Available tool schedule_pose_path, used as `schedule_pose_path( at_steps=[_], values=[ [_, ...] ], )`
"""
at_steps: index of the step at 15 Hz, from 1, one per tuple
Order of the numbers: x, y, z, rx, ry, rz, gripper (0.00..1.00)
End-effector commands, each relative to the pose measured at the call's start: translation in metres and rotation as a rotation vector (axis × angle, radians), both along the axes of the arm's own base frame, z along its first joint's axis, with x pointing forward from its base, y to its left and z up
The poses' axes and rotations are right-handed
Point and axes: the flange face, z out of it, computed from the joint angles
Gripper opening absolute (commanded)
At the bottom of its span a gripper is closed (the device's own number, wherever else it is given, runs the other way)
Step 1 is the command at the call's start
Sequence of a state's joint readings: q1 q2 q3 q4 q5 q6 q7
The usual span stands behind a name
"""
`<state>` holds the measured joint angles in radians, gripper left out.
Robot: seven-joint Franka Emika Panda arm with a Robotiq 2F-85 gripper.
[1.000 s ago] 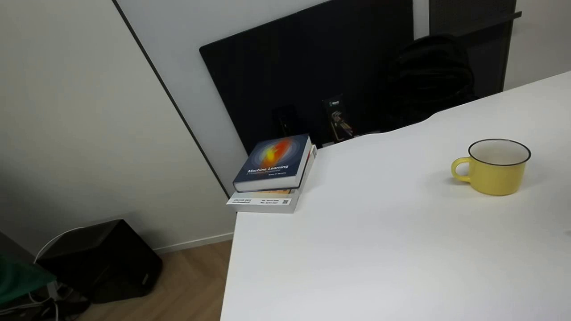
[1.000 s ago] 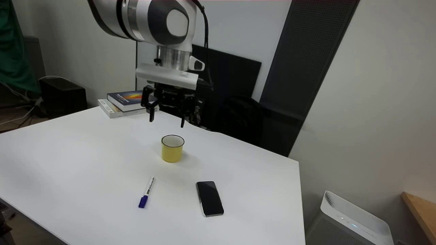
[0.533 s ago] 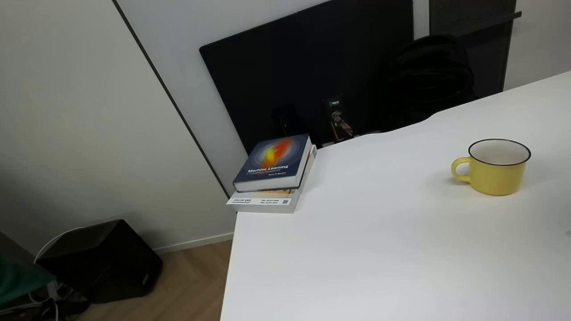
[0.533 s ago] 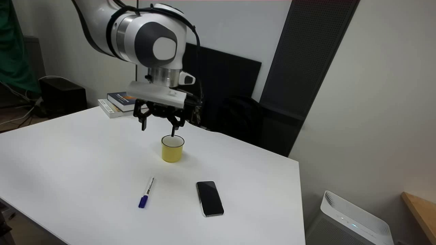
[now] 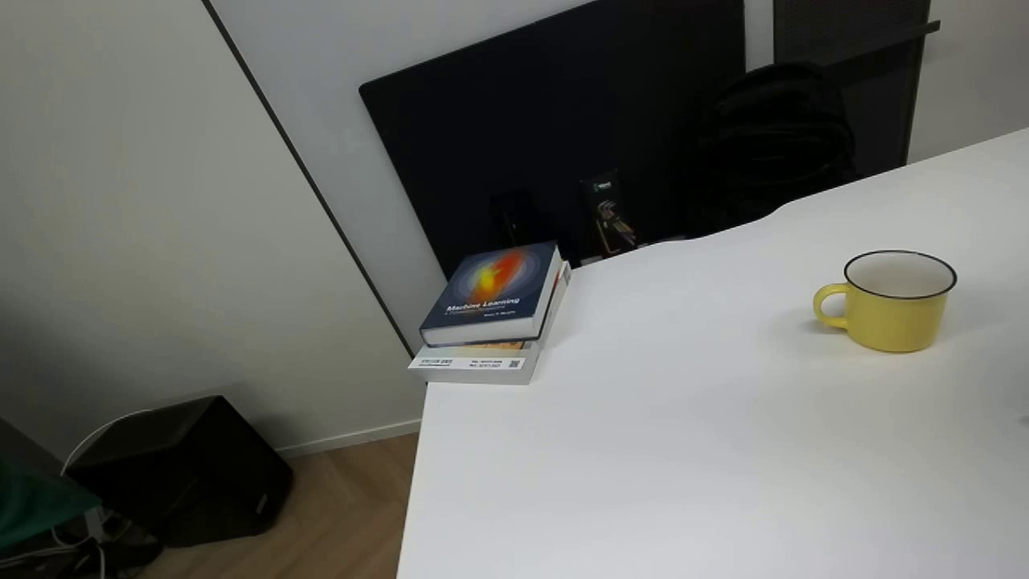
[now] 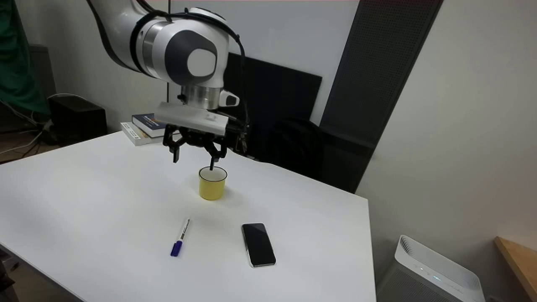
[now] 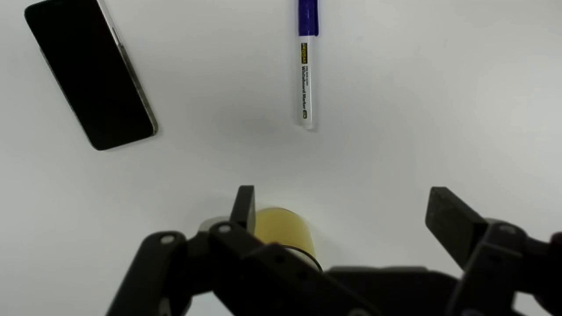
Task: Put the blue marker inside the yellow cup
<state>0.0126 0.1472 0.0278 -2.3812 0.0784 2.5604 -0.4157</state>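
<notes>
Blue marker (image 7: 308, 66) not yet grasped: the jaws stand wide apart above the table (image 6: 105, 201), holding nothing. Nearest them, it seems, is the yellow cup (image 6: 212, 188), upright and partly hidden by them in the wrist view. Farther out, the marker lies on the table outside the cup, a phone (image 6: 258, 244) off to one side. Gripping, lifting and placing the marker all seem left.

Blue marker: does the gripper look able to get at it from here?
Probably yes: the gripper is open, nothing lies on the marker, and phone and cup sit apart from it. One finger overlaps the cup in the wrist view, so mind that.
</notes>
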Motion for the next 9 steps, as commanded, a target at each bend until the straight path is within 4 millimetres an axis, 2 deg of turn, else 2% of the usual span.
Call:
schedule_pose_path(
  at_steps=[1,4,9],
  values=[
    [0.000,0.000,0.001,0.000,0.001,0.000,1.00],
    [-0.001,-0.001,-0.007,-0.012,0.004,0.006,1.00],
    [-0.002,-0.006,-0.039,-0.010,0.050,-0.002,1.00]
  ],
)
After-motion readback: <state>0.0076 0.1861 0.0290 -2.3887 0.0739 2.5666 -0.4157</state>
